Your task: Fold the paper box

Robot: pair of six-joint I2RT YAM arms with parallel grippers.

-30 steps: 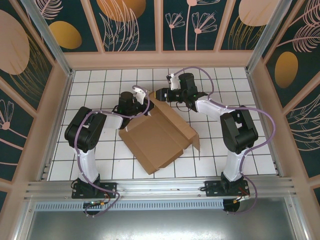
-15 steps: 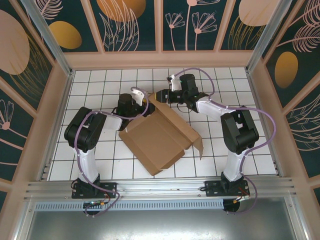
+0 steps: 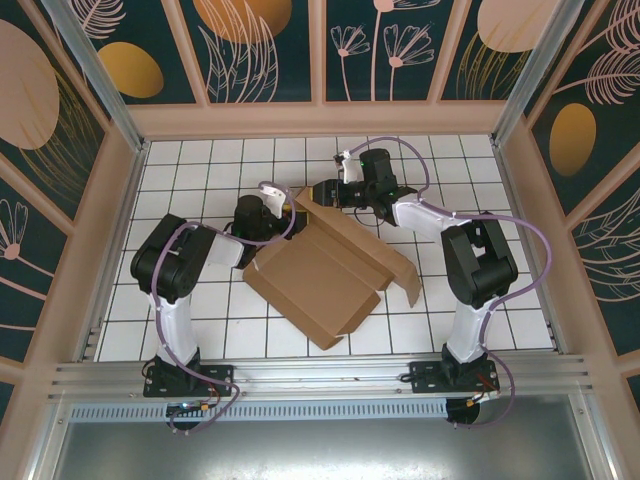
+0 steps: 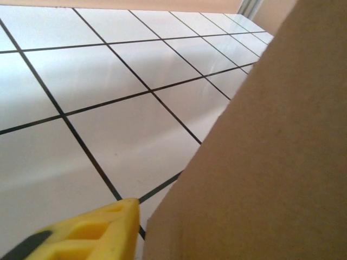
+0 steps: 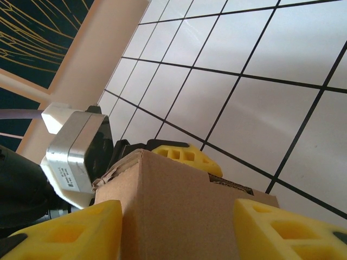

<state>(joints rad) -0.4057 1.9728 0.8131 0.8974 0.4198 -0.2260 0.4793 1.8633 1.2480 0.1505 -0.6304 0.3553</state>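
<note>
The paper box, brown corrugated cardboard and partly folded, lies mid-table with a flap raised along its far right side. My right gripper is at the box's far corner. In the right wrist view its two yellow fingers stand open on either side of a folded cardboard corner. My left gripper meets the same corner from the left. One of its yellow fingers stands a small gap away from a cardboard wall. The other finger is hidden behind that wall.
The table is white tile with a black grid, walled by peach frames at the back and sides. The left arm's wrist camera housing sits close behind the folded corner. Open tiles lie to the left of the box and on the near right.
The box has turned and slid toward the right, its right flap swinging outward. My left gripper has let go of the cardboard and shifted slightly down. The right gripper has stayed part open.
</note>
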